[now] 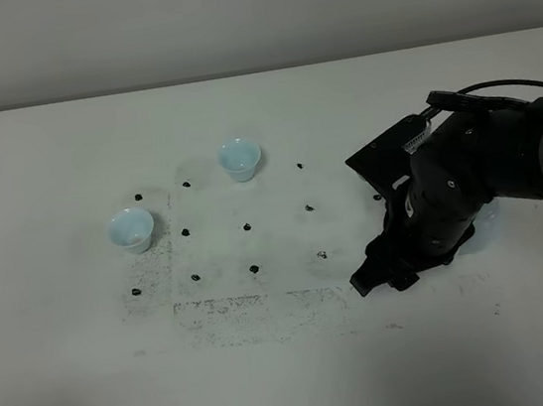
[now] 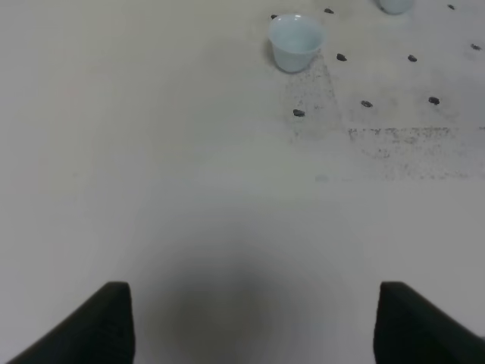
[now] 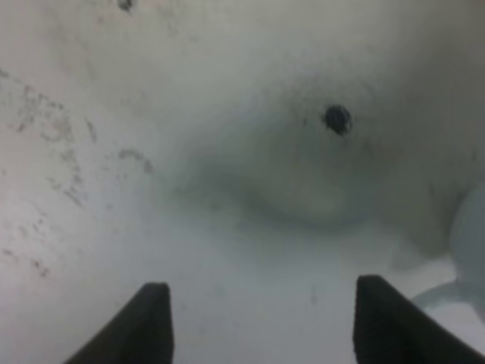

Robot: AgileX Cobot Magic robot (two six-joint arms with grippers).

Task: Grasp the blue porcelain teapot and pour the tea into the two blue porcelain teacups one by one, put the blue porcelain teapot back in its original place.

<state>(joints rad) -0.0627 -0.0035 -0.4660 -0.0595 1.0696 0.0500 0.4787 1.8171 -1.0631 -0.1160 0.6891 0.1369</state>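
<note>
Two small pale blue teacups stand on the white table: one at the left (image 1: pixel 131 229) and one further back near the middle (image 1: pixel 240 159). The left wrist view shows the nearer cup (image 2: pixel 295 42) and the edge of the other (image 2: pixel 394 4). The blue porcelain teapot is hidden under my right arm in the exterior view. Only a pale blue curved edge of it (image 3: pixel 471 227) shows in the right wrist view, beside the gripper. My right gripper (image 1: pixel 381 274) (image 3: pixel 261 326) is open and empty, low over the table. My left gripper (image 2: pixel 254 326) is open and empty, far from the cups.
A grid of small black dots (image 1: pixel 247 227) and dark speckled smudges (image 1: pixel 256 310) mark the table between the cups and my right arm (image 1: pixel 468 177). The table's back edge meets a grey wall (image 1: pixel 227 19).
</note>
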